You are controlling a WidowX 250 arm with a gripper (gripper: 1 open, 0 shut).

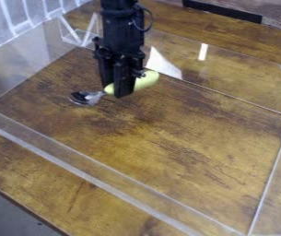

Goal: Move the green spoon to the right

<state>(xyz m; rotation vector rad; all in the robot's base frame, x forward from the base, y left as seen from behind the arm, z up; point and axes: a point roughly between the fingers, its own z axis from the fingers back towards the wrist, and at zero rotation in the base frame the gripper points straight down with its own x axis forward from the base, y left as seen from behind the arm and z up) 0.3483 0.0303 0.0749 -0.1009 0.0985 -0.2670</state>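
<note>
Under the hand (115, 88), the green spoon (128, 86) shows yellow-green handle, shiny silver bowl.

Gripper (121, 86) above wooden tabletop (180, 138), inside clear-walled enclosure (130, 177). Spoon (111, 90) between fingertips: bowl left of gripper, handle right.

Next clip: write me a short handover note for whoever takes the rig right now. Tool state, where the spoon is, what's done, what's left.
Tool: shut on the spoon, pointing down, gripping the green handle.
Spoon: held at the handle, silver bowl sticking out to the picture's left, low over the wooden table, inside the clear walls.
Done: the grasp; the spoon seems just lifted.
Left: carry it to the right, set it down, release.
</note>
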